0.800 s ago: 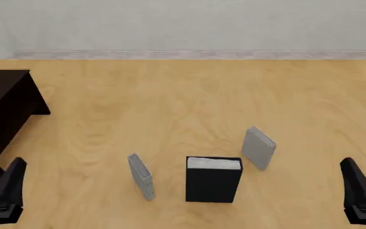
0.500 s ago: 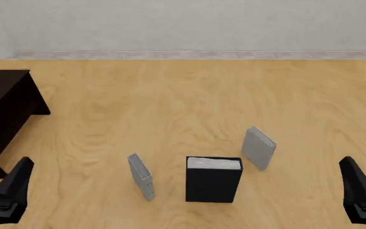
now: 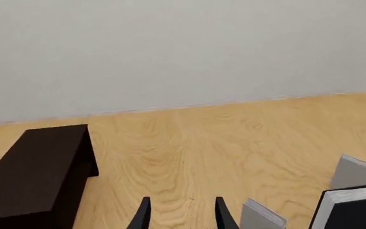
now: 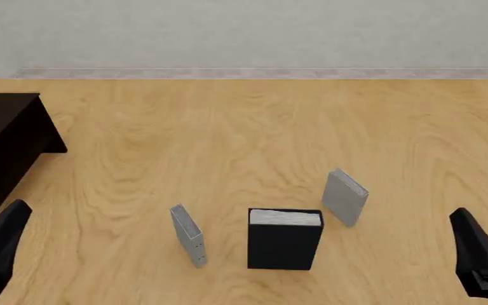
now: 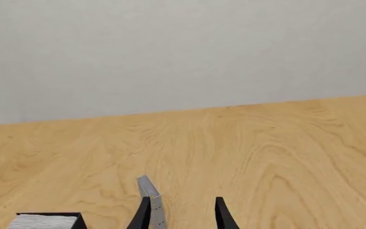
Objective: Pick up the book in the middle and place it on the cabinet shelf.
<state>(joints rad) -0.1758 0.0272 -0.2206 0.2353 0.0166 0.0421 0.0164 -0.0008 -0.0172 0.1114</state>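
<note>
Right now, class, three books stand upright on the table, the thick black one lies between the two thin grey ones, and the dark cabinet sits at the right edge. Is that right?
Not quite. The cabinet sits at the left edge, as the front view shows. The black book does stand between the two grey books.

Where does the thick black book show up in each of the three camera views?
Front view: the black book stands upright at bottom centre, between two thin grey books.
Left wrist view: its upper part shows at the bottom right corner, cut by the frame.
Right wrist view: only its top shows at the bottom left edge.
Shared landmark: the thin grey book beside it.
</note>
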